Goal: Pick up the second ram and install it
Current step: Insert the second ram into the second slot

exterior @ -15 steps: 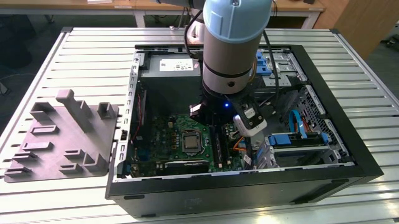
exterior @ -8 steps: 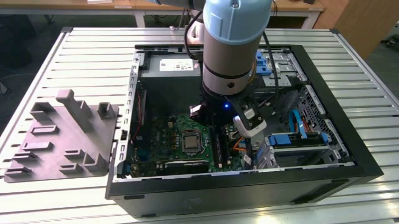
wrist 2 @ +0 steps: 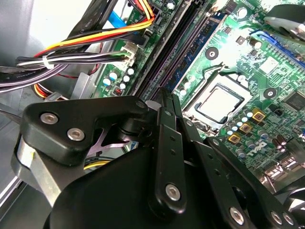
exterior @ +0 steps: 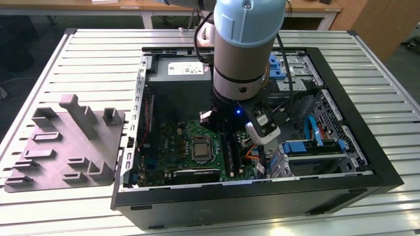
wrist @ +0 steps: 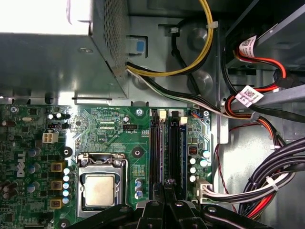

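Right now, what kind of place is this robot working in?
Probably a workshop or lab for putting computers together: an open computer case lies on a slatted metal table, a grey moulded holder sits beside it, and a wooden bench stands behind.

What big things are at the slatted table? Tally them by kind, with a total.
Computer case: 1
Grey fixture: 1
Robot arm: 1
Total: 3
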{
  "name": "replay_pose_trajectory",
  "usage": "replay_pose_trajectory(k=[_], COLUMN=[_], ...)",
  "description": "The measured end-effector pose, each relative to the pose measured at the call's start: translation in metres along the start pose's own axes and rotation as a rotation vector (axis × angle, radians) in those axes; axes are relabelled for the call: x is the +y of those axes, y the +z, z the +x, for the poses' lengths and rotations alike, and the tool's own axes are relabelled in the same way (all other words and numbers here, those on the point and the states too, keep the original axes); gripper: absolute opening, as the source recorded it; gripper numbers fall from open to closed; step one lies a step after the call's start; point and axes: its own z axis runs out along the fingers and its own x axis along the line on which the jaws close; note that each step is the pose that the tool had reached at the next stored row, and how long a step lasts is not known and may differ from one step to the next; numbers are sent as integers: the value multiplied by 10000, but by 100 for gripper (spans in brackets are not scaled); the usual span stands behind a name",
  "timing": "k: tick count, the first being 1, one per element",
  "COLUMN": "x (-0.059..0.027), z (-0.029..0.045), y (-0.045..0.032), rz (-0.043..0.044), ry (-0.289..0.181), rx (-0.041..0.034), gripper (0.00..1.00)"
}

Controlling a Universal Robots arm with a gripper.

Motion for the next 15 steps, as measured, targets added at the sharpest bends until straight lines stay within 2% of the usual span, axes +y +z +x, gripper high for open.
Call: replay_pose_trajectory(k=[15], x=[-1], z=[1], y=[16], rz=[-1], ry=[0], rx=[0], gripper=[11])
